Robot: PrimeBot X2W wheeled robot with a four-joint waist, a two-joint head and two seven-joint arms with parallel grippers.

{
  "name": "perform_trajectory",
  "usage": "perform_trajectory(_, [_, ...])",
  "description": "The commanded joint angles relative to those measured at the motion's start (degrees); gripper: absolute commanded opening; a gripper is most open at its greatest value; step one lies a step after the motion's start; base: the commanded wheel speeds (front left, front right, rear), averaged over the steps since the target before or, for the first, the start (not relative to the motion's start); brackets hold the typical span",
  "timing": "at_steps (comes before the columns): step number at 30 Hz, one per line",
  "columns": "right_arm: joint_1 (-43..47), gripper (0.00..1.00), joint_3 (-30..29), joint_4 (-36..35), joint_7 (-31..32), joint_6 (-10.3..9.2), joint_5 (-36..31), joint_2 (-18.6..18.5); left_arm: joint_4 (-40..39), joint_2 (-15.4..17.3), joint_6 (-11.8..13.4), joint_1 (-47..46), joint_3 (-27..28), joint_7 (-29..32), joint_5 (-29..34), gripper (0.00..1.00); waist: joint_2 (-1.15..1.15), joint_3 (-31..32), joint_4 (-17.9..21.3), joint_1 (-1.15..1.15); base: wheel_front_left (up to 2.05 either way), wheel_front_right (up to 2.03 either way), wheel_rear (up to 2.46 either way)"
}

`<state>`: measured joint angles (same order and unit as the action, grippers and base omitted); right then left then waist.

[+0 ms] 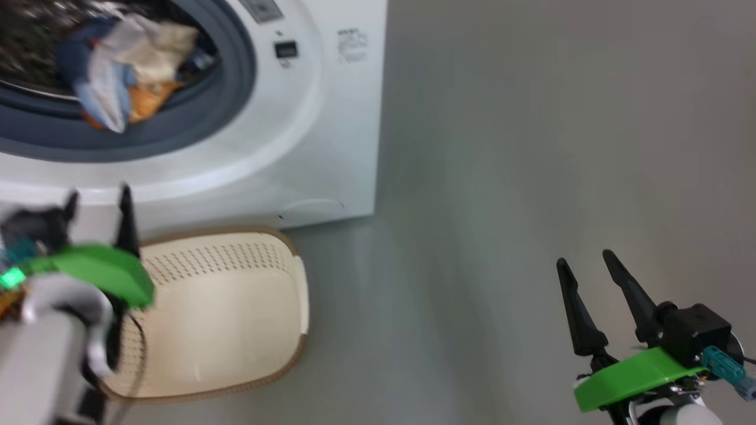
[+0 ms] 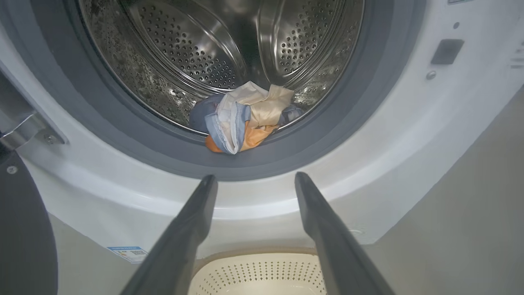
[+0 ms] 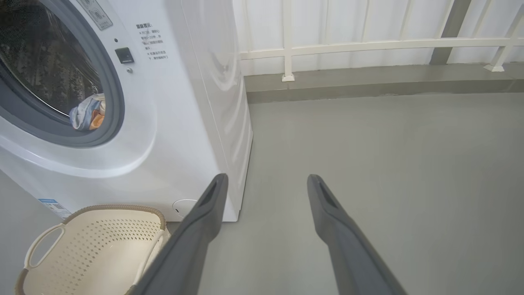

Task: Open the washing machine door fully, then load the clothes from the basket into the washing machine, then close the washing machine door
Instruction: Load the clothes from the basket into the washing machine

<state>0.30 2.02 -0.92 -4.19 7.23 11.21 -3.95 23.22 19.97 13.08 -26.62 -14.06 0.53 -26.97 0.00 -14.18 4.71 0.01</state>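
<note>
Currently: clothes (image 2: 241,123) are spilling over the gasket (image 2: 286,157), risking pinching under the washing machine door (image 2: 20,229); left gripper (image 2: 254,176), right gripper (image 3: 266,177) jaws are gaping, holding nothing.

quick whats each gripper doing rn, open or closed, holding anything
Left gripper: open, holding nothing.
Right gripper: open, holding nothing.
</note>
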Motion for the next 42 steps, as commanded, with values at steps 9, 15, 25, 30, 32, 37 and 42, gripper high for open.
perform_trajectory(9, [-5.9, 1.00, 3.9, 3.7, -5.2, 0.25, 3.3, 0.6, 6.4, 10.1, -3.8, -18.3, 2.8, 9.5, -0.3, 1.00, 0.00, -13.3, 9.8, -0.01, 0.00, 0.00, 0.00])
perform_trajectory(15, [-8.6, 1.00, 5.7, 7.0, -8.0, 0.25, 5.1, 0.9, 9.0, 15.1, -4.7, -26.2, 2.6, 14.9, 1.1, 1.00, 0.00, -17.2, 12.3, -0.01, 0.00, 0.00, 0.00])
perform_trajectory(25, [-11.8, 1.00, 8.6, 11.2, -10.4, 0.25, 8.6, 1.1, 12.0, 21.8, -6.1, -35.2, 3.3, 22.0, 1.3, 1.00, 0.00, -22.0, 14.6, -0.01, 0.00, 0.00, 0.00])
perform_trajectory(30, [-13.2, 1.00, 10.2, 12.0, -10.7, 0.25, 9.9, 1.1, 12.7, 23.1, -5.7, -38.1, 3.4, 24.6, 1.2, 1.00, 0.00, -23.5, 15.4, -0.01, 0.00, 0.00, 0.00])
perform_trajectory(32, [-13.5, 1.00, 10.4, 12.3, -10.8, 0.25, 10.5, 1.1, 12.9, 23.7, -5.2, -39.2, 3.6, 26.0, 1.1, 1.00, 0.00, -24.2, 15.9, -0.01, 0.00, 0.00, 0.00])
perform_trajectory(37, [-13.5, 1.00, 10.1, 11.9, -10.8, 0.25, 11.5, 1.1, 14.2, 25.1, -3.9, -41.4, 3.6, 29.0, 1.5, 0.70, 0.00, -25.1, 16.5, -0.01, 0.00, 0.00, 0.00])
perform_trajectory(42, [-13.6, 1.00, 10.0, 11.5, -10.8, 0.25, 12.1, 1.1, 15.4, 25.3, -3.6, -43.0, 3.7, 31.7, 0.6, 0.00, 0.00, -25.6, 16.5, -0.01, 0.00, 0.00, 0.00])
